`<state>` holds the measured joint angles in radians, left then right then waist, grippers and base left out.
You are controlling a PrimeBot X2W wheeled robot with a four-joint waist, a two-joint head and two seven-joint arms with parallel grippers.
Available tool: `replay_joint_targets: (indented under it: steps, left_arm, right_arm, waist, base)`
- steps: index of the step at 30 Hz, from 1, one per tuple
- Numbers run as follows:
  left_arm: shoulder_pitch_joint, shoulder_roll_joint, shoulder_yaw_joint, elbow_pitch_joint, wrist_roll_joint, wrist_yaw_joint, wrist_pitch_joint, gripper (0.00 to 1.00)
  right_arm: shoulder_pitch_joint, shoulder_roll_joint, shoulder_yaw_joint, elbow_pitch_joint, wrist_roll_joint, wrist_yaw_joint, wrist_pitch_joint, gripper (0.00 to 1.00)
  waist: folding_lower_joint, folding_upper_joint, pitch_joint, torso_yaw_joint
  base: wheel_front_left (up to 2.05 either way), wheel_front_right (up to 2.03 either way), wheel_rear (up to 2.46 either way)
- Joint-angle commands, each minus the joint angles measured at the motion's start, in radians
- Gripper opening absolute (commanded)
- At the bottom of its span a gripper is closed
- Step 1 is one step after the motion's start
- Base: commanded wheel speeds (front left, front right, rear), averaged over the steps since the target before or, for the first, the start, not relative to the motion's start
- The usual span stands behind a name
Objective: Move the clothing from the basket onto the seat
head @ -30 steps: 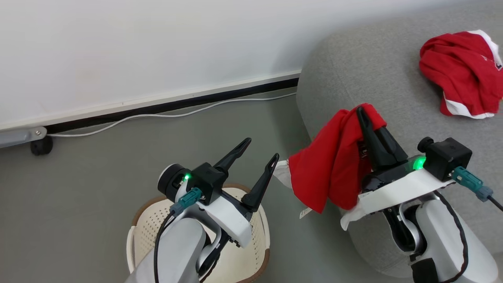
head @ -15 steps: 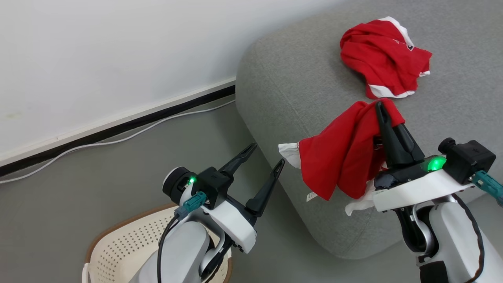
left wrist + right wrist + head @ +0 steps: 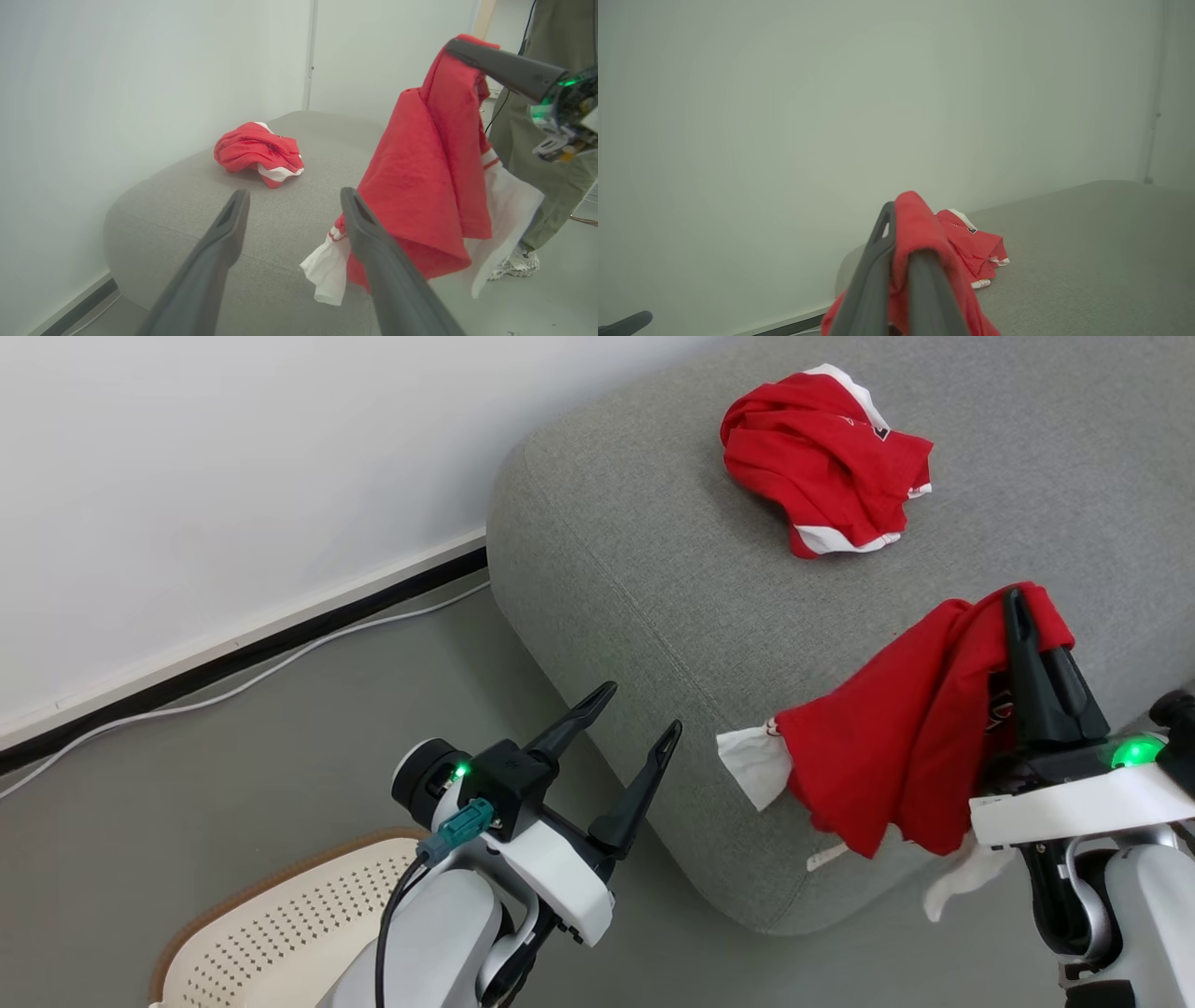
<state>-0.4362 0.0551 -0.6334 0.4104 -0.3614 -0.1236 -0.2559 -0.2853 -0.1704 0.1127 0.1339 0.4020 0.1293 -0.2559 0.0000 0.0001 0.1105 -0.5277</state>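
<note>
Grey seat (image 3: 653, 616) near clothing (image 3: 896, 737) in right hand (image 3: 1013, 607)

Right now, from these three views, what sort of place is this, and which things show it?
Probably a plain indoor room staged like a living space: a grey sofa, a laundry basket on the smooth grey floor, and a bare white wall with a loose cable along its foot.

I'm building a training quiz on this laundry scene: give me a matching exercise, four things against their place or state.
1 crumpled red-and-white fabric garment
2 draped red fabric garment with white cuff
3 cream-white perforated plastic basket
4 dark two-fingered left hand

A on the grey floor
B open, empty
C lying on the light grey fabric sofa
D pinched in the shut right hand

Pairs: 1-C, 2-D, 3-A, 4-B
</note>
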Motion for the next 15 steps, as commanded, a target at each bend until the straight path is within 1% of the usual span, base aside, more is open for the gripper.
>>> replay_joint_targets:
  steps: [1, 5, 8, 15]
  left_arm:
    - [-0.022, 0.007, 0.027, -0.028, -0.003, -0.007, -0.006, 1.0]
    - [-0.035, 0.006, 0.019, -0.035, 0.008, -0.007, -0.006, 1.0]
    - [-0.048, 0.006, -0.005, -0.037, 0.016, -0.007, -0.006, 1.0]
    - [-0.096, 0.013, -0.067, -0.044, 0.039, -0.007, -0.006, 1.0]
  right_arm:
    - [-0.007, -0.022, 0.007, -0.04, -0.018, 0.001, -0.006, 0.0]
    - [-0.041, -0.052, 0.0, -0.046, -0.048, 0.001, -0.006, 0.0]
    - [-0.096, -0.079, -0.027, -0.044, -0.067, 0.001, -0.006, 0.0]
    - [-0.239, -0.133, -0.131, -0.022, -0.113, 0.001, -0.006, 0.0]
  waist:
    - [0.0, -0.0001, 0.009, -0.001]
    - [0.0, -0.0001, 0.042, 0.004]
    - [0.0, -0.0001, 0.078, 0.02]
    - [0.0, -0.0001, 0.174, 0.069]
  base:
    - [0.0, 0.0, 0.0]
    - [0.0, 0.0, 0.0]
    - [0.0, 0.0, 0.0]
    - [0.0, 0.0, 0.0]
